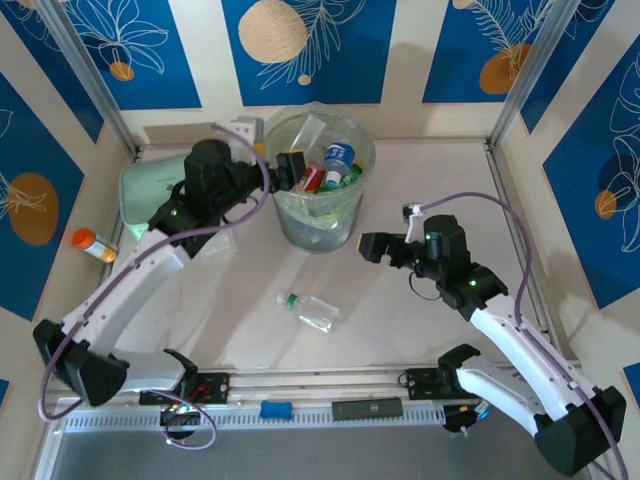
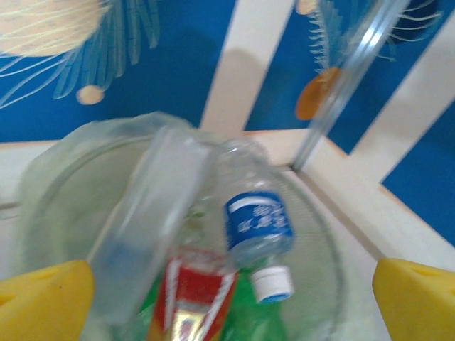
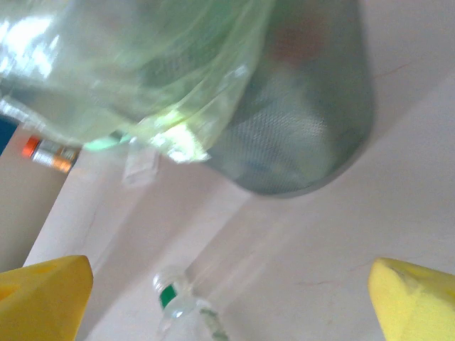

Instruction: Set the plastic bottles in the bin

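Both spread wide and empty, left tool over bin rim, right tool beside bin

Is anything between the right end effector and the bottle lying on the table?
Nothing visible. The bottle lies on bare table, the open right end effector is off to its right, and the bin stands farther back, off that path.
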Robot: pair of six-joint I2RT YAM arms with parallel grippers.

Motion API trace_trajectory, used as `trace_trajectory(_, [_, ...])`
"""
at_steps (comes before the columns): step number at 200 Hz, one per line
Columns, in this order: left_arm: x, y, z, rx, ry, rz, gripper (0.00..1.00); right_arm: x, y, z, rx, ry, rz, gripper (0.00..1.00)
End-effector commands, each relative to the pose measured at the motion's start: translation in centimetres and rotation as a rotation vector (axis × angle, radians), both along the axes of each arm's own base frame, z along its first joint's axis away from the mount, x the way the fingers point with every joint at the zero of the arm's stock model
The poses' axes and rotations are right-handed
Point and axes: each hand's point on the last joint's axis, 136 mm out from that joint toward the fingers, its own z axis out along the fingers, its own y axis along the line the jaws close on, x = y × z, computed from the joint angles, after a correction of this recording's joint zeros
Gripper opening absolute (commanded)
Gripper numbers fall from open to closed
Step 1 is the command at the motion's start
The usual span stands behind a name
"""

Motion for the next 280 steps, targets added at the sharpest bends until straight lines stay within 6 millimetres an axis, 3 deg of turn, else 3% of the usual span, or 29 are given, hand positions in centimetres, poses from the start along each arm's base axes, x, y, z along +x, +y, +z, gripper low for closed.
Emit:
trace_trajectory(1, [0.6, 4.1, -1.8, -0.04, -0.013, 0.186, 1.0, -1.5, 2.8, -1.6, -0.049, -0.004, 0.125, 1.0])
trace_trajectory(32, [-0.9, 8.1, -8.6, 0.003, 0.117, 0.308, 1.0, -3.6, 6.5, -3.9, -0.199, -0.032, 0.261, 1.0])
trace_trajectory(61, [-2.8, 10.9, -15.0, 0.023, 0.262, 0.364, 1.0, -4.3, 8.1, -6.9, -0.421, -0.029, 0.343, 1.0])
trace_trajectory(98, [-4.6, 13.3, -19.4, 0.028, 0.367, 0.418, 1.0, -5.4, 10.7, -10.1, -0.592, -0.006, 0.488, 1.0])
trace_trajectory(140, [-5.0, 13.3, -22.1, -0.026, 0.425, 0.41, 1.0, -6.1, 13.4, -13.1, -0.704, 0.046, 0.624, 1.0])
trace_trajectory(193, [-5.1, 13.8, -22.5, -0.017, 0.431, 0.407, 1.0, -7.2, 14.8, -17.0, -0.799, 0.134, 0.743, 0.96])
trace_trajectory(240, [-5.5, 14.3, -23.3, -0.015, 0.454, 0.41, 1.0, -8.0, 15.7, -19.5, -0.855, 0.18, 0.821, 0.87])
trace_trajectory(280, [-5.6, 14.7, -23.0, -0.022, 0.444, 0.422, 1.0, -8.1, 15.8, -20.2, -0.877, 0.182, 0.841, 0.68])
